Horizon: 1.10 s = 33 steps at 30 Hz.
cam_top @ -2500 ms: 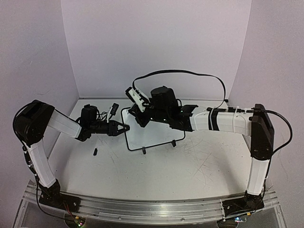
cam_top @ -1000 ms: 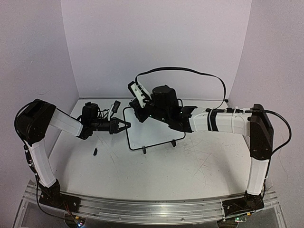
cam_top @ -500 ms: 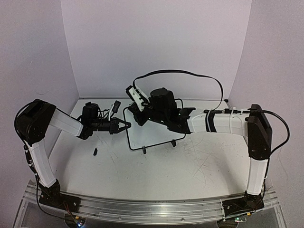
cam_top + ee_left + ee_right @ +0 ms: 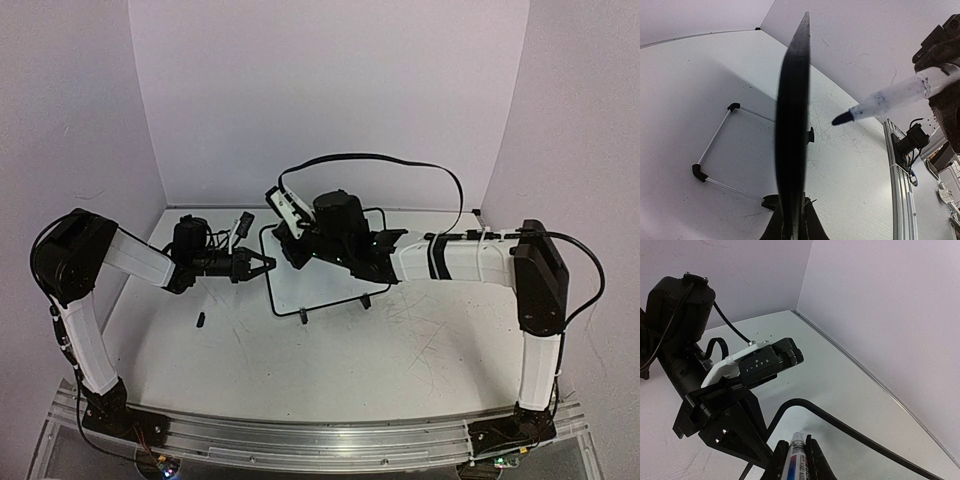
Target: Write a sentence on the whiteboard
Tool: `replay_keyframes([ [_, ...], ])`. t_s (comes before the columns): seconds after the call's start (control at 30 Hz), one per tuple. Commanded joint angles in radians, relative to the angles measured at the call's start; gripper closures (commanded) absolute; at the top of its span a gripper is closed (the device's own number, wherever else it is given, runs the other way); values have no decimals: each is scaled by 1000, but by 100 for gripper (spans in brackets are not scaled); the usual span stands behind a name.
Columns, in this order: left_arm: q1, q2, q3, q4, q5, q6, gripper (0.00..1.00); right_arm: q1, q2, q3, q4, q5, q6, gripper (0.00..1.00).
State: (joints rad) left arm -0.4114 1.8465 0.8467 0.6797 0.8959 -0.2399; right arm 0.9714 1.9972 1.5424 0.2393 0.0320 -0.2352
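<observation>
The whiteboard stands tilted on its two black feet at mid table; I see no blue writing on its face. My left gripper is shut on its left edge; in the left wrist view the board shows edge-on between the fingers of that gripper. My right gripper hovers at the board's upper left corner, shut on a blue-tipped marker. The marker points at the board with a gap between tip and face. The right wrist view shows that gripper and the board's frame corner.
A small black cap lies on the table left of the board. A black cable loops above the right arm. The left wrist's camera housing sits close to the marker tip. Walls close the back and sides.
The right gripper with the marker has moved a little left and down, to the board's upper left corner. The left arm has held still for the last second.
</observation>
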Motion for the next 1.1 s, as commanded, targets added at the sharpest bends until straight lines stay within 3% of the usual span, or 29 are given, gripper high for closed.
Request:
replay_keyframes([
  [0.0,6,-29,12,-36,-95,44,100,4,15,37,35,19,-3,100],
  [1.07,6,-30,14,-47,-93,51,100,3,34,52,60,37,-13,100],
])
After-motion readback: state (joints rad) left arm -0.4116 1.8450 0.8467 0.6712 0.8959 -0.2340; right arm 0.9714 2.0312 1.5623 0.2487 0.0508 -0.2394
